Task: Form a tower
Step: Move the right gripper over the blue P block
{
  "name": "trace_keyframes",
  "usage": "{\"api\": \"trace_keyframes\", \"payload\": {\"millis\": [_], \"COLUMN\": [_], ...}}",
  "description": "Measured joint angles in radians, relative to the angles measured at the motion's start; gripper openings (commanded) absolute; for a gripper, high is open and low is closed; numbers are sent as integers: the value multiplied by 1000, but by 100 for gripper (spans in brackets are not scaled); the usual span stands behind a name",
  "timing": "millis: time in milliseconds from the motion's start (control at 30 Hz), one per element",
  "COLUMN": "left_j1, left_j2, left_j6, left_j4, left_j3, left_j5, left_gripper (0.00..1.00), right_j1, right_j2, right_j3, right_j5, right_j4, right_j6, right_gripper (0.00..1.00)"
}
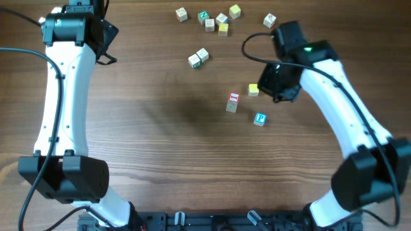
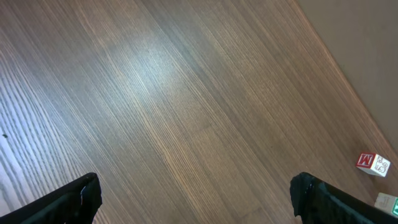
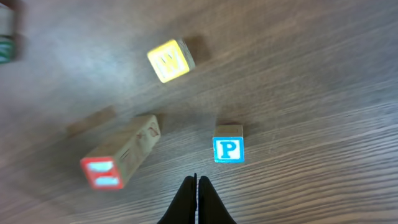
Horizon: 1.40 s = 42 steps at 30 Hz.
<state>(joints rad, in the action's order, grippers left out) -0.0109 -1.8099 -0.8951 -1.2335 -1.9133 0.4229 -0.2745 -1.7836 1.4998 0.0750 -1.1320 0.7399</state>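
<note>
The tower (image 1: 232, 102) is a short upright stack of pale cubes with a red face on top, near the table's middle. In the right wrist view the tower (image 3: 127, 155) leans away to the left of the fingertips. A yellow W cube (image 3: 169, 60) and a blue P cube (image 3: 228, 149) lie loose beside it. My right gripper (image 3: 197, 182) is shut on nothing and hangs above the wood near the P cube. From overhead, the right gripper (image 1: 280, 88) sits just right of the yellow cube (image 1: 253, 90). My left gripper (image 2: 196, 190) is open over bare wood at the far left (image 1: 101, 38).
Several loose cubes cluster at the back (image 1: 222, 20), and a pair (image 1: 198, 58) lies nearer the middle. A red M cube (image 2: 373, 163) shows near the table's edge in the left wrist view. The blue P cube (image 1: 259, 119) lies right of the tower.
</note>
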Motion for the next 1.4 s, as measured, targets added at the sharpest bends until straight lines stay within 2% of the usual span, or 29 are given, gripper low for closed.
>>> {"api": "trace_keyframes", "payload": {"millis": [133,300,533,733,867,1167,1400], "left_j1": [0,0,0,0,0,0,0], "left_j2": [0,0,0,0,0,0,0], "left_j6": [0,0,0,0,0,0,0], "left_j4": [0,0,0,0,0,0,0], "left_j3": [0,0,0,0,0,0,0], "left_j5": [0,0,0,0,0,0,0], "left_gripper": [100,100,100,100,100,100,100], "right_j1": [-2,-21,-20,-20,-20,-20,-20], "right_j2": [-83,-87,-90,-90,-90,-90,-97], "right_j3": [-6,-21,-174,-224,-235,-235,-235], "right_j5": [63,89,106,151,214,280,287], "right_j4": [14,35,208,334,338,310,311], "right_j6": [50,119,149,134,146,332,371], "right_gripper": [5,4,4,4,4,4,4]}}
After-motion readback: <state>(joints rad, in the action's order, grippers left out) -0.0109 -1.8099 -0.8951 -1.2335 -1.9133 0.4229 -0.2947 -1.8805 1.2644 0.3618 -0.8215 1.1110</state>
